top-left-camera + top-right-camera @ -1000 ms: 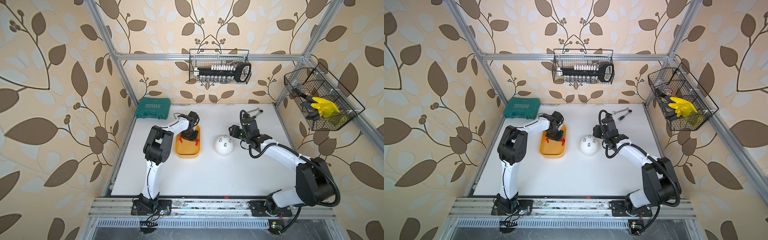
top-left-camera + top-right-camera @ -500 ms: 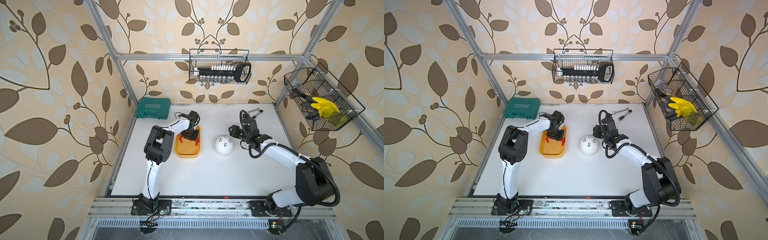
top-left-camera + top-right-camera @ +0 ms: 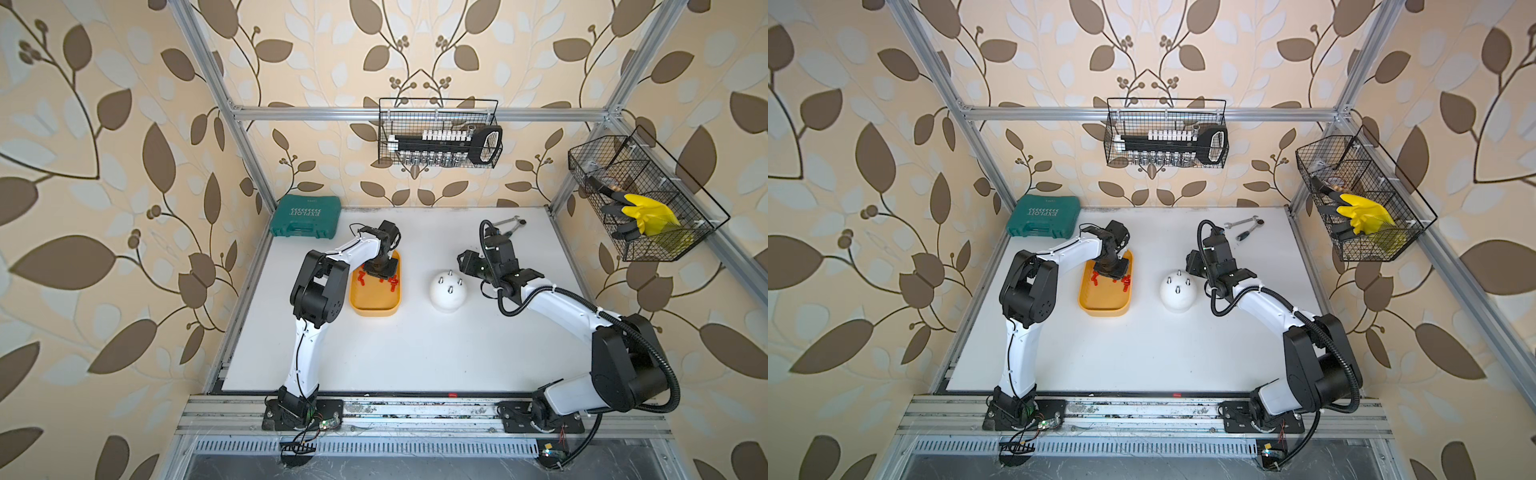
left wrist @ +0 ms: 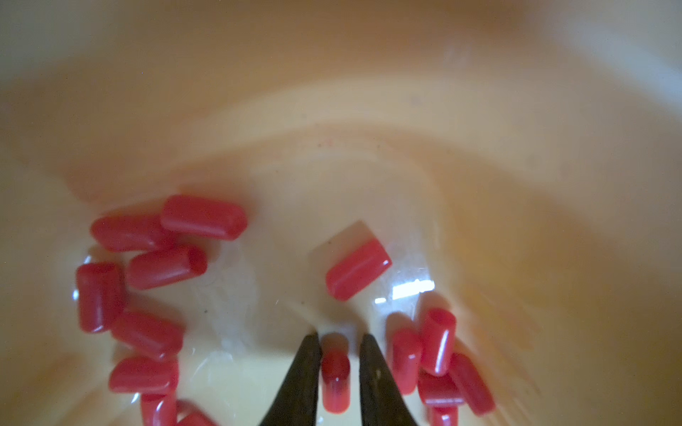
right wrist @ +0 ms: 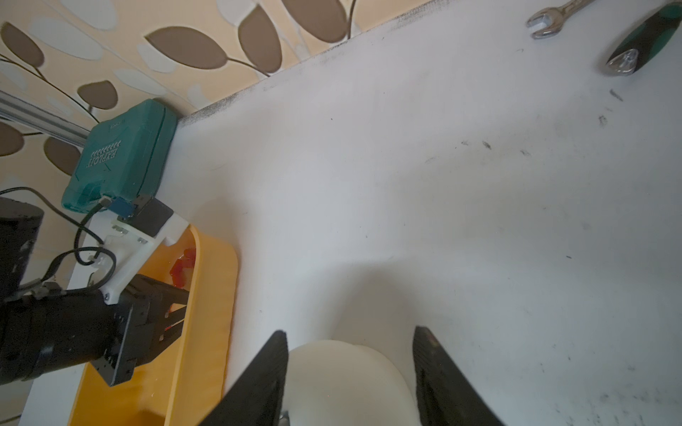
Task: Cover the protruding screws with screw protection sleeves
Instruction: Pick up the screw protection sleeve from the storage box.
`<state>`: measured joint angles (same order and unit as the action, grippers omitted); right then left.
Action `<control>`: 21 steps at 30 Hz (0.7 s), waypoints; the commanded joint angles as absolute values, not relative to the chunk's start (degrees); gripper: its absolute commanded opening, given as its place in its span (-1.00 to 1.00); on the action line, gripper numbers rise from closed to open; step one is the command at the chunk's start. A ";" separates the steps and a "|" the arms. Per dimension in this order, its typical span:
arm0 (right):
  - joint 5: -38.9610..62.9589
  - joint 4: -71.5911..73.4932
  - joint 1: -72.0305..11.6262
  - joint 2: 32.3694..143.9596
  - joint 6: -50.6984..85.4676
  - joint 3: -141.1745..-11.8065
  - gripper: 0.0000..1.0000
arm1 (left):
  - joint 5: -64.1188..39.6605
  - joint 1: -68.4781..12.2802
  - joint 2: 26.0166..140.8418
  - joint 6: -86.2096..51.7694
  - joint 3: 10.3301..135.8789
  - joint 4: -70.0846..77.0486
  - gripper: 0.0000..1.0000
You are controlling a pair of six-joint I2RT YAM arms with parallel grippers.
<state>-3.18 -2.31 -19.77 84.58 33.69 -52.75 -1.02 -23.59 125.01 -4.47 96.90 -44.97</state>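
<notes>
The screw protection sleeves (image 4: 203,217) lie loose on the floor of the yellow tray (image 4: 369,110). One sleeve (image 4: 335,380) lies lengthwise right between the fingers (image 4: 306,369) of my left hand (image 4: 339,336). That hand is narrow, tips down near the tray floor. One finger meets the sleeve's side, while a thin strip of tray shows between the sleeve and the other finger, so I am not pinching it. A single sleeve lies just beyond my fingertips, and clusters sit close on either side. In both top views this hand hangs over the far half of the tray.

My right hand (image 5: 350,330) is about half open. Its fingers stand either side of the white dome (image 5: 343,376), whose rounded flank shows between them; whether they touch it I cannot tell. The four protruding screws (image 3: 450,289) stick up from the dome's top, bare grey, just beside this hand and well apart from the sleeves. Farther out on the table (image 5: 443,184) lie a wrench (image 5: 546,22) near the back edge and a green case (image 5: 121,158) beyond the tray.
</notes>
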 commanded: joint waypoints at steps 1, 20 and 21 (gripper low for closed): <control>-3.03 -1.84 -20.03 85.17 34.22 -52.21 0.12 | -0.16 -23.73 125.97 -3.78 97.77 -45.63 -0.56; -3.09 -1.85 -20.46 84.90 34.18 -52.25 0.12 | -0.90 -23.73 120.27 -5.39 95.47 -43.34 -0.67; -3.08 -1.83 -20.47 84.82 34.16 -52.16 0.12 | -0.96 -23.73 119.98 -5.42 95.24 -43.17 -0.67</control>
<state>-3.18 -2.31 -20.10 84.58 33.69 -52.77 -0.99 -23.59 124.20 -4.84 96.05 -43.88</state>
